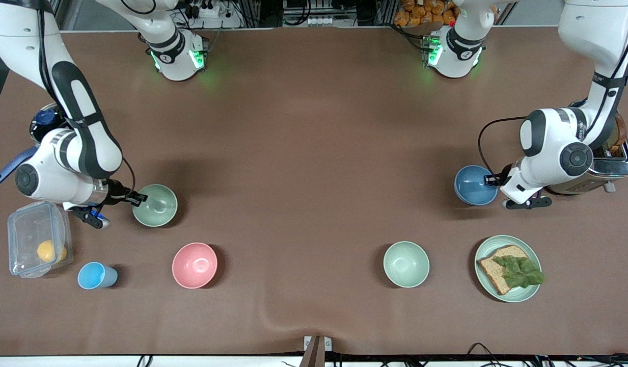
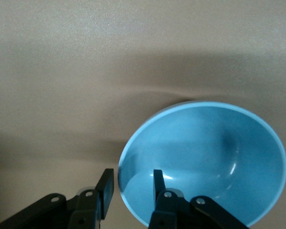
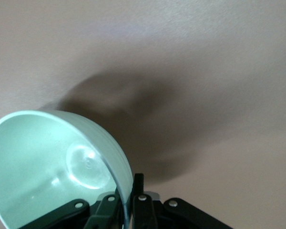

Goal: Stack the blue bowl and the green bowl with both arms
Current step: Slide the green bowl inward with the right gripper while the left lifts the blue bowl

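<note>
sky-blue bowl (image 1: 472, 186), sage-green bowl (image 1: 158, 206), pink bowl (image 1: 194, 265)

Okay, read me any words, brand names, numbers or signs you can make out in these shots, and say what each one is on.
Left arm: a line of lettering on the dark band near the wrist, too small to read.
Both arm bases: a small mark on each, not legible.
Blue bowl, green bowl, pink bowl, cup, plate, clear box: no text visible.
</note>
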Controlling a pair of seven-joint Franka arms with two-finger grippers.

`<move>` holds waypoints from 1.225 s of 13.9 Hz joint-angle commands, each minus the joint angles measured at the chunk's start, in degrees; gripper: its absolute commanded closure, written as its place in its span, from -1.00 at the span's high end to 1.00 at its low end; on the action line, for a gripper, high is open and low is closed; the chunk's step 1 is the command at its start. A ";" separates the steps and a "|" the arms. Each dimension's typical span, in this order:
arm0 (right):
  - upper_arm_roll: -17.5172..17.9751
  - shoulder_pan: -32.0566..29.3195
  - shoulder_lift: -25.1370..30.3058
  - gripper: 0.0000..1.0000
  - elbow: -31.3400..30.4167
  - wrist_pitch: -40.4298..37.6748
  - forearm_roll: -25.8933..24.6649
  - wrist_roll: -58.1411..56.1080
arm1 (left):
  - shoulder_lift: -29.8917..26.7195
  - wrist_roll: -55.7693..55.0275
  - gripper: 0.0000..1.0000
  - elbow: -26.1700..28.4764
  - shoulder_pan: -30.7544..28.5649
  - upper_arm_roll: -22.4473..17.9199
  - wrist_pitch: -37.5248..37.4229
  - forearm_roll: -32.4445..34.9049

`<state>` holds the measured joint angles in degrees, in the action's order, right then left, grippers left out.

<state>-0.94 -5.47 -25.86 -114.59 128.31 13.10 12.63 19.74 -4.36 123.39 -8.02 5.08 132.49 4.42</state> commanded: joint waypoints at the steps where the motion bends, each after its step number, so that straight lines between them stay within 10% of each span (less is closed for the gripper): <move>1: 0.42 5.18 1.95 -1.00 -0.37 -0.43 0.87 7.29 | 0.21 -0.12 -0.43 0.19 -1.20 0.63 0.93 1.12; 8: 0.86 21.88 -1.72 -1.00 11.38 0.36 1.05 32.42 | 0.83 -0.12 -1.00 0.10 -1.20 0.63 1.28 1.12; 17: 0.77 37.79 -15.88 -1.00 30.04 9.38 6.24 59.15 | -3.74 -4.15 -1.00 -5.34 -0.76 7.38 -7.50 0.15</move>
<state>0.36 29.10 -38.80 -87.45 134.70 17.97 67.16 17.77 -5.95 120.05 -8.43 9.52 129.03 4.42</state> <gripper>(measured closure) 0.930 0.956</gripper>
